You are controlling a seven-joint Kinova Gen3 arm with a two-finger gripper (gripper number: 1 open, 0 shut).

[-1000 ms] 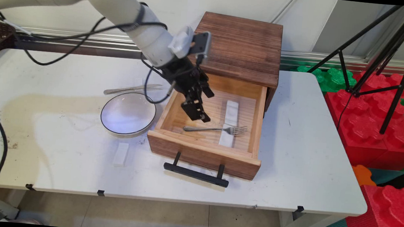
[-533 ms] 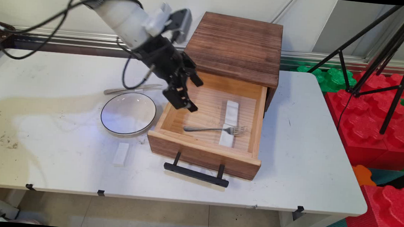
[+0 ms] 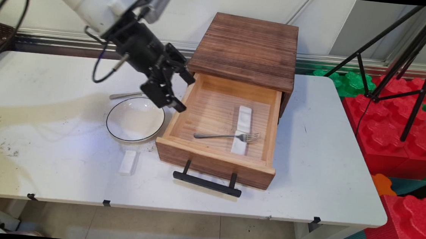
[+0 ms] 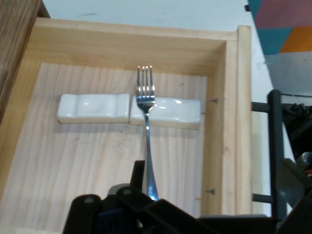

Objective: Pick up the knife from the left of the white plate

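Pulling back from the drawer (image 3: 219, 135), the gripper (image 3: 179, 94) now hangs spread open and empty above the drawer's left wall, over the bowl's (image 3: 135, 120) far rim. Inside the drawer, the fork (image 3: 227, 136) lies with its neck across a white rest (image 3: 241, 130). A knife (image 3: 123, 95) lies left of the drawer, behind the bowl. If the arm sinks here, a finger could clip the wall or rim, but I judge the clearance ample.

Gripper (image 3: 177, 94) hangs over the drawer's (image 3: 215, 161) left wall, bowl (image 3: 135, 119) just below-left of it, knife (image 3: 123, 95) behind the bowl. Fork (image 3: 227, 136) in the drawer ahead, lying across the nearer of two rests (image 4: 165, 112). Block (image 3: 127, 162) before the bowl.
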